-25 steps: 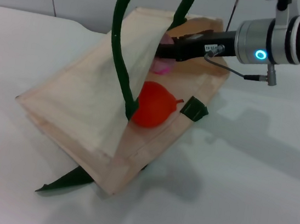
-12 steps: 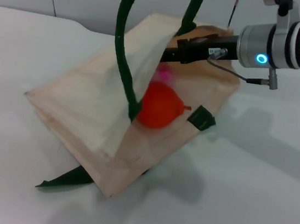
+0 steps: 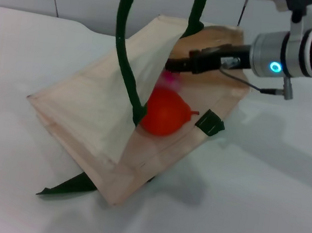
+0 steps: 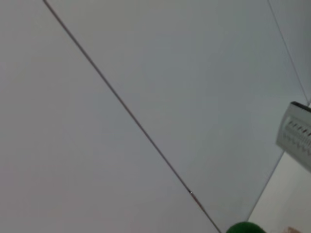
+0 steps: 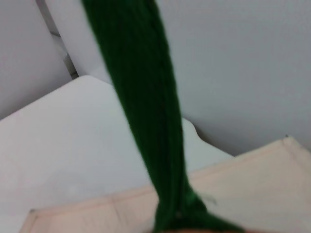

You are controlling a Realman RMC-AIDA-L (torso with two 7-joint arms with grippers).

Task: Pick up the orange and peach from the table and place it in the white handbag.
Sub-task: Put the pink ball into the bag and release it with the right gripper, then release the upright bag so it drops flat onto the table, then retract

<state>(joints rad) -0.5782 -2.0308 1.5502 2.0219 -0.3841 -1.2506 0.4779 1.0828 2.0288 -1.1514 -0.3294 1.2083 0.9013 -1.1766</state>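
- Right gripper [image 3: 171, 65] is reaching from the right into the mouth of the handbag [image 3: 87, 113]; whether its fingers are spread or pressed together cannot be told.
- Peach [image 3: 170, 77] is showing only as a pink patch just under the gripper tip, inside the bag.
- Orange [image 3: 165, 113] is lying inside the bag opening, below the peach, against a green handle [image 3: 126, 61].
- One handle is being held up out of the top of the head view; the left gripper itself is not showing.
- Bag is resting tilted on a white table [image 3: 258, 210].
- Pale grey wall panels [image 4: 146, 73] with thin seams are standing behind the table.
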